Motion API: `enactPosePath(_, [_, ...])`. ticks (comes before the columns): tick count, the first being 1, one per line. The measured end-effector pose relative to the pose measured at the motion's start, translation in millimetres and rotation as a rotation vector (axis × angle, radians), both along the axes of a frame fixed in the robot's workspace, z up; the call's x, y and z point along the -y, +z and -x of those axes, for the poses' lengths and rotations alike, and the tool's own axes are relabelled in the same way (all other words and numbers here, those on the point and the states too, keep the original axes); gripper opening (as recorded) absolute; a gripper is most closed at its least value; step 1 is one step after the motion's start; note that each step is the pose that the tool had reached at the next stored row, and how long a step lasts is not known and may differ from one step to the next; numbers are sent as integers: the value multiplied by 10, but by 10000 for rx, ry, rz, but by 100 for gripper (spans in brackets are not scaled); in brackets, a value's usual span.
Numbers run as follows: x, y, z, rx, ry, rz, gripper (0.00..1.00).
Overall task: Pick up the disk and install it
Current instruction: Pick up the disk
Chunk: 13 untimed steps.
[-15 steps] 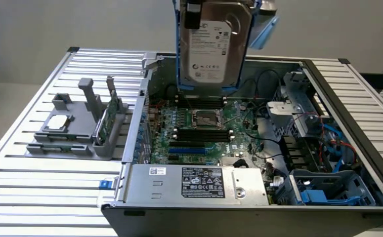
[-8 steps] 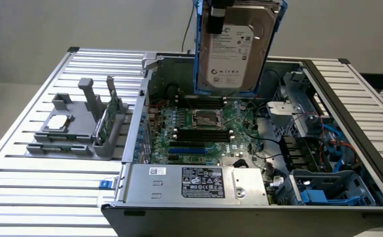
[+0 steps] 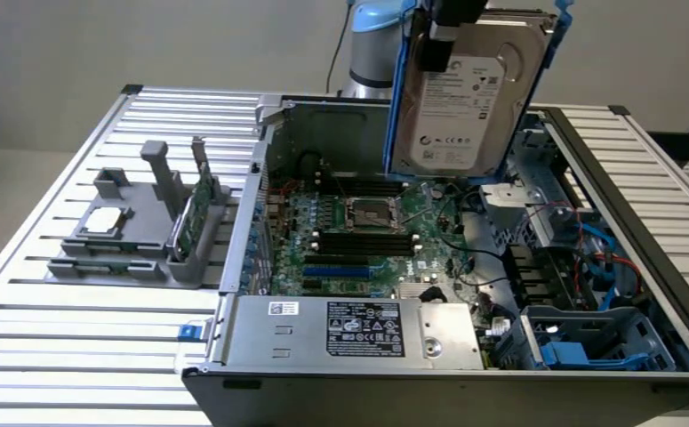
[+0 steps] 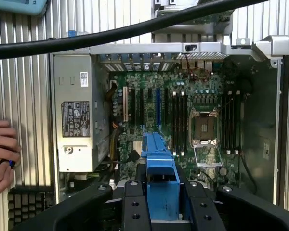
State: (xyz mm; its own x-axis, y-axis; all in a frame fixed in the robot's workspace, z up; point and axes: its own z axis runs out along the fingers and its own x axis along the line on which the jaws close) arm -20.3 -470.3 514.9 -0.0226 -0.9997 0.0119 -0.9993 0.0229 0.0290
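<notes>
Hanging upright over the open computer case [image 3: 624, 192], the disk [image 3: 468, 102] pinched in the gripper [image 4: 163, 202].

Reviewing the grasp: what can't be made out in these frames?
- Exterior view: the gripper's body, above the disk, is cut off by the picture's top edge.
- Exterior view: the case interior behind the disk is hidden by it.
- Wrist view: the disk's label face is hidden; it stands edge-on behind its blue carrier.
- Wrist view: a hand is cut by the frame edge; what it holds is too small to tell.
</notes>
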Motion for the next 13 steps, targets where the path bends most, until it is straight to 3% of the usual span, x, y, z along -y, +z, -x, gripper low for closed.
enactPosePath(13, [279,1,-421,-1,-1,1,33])
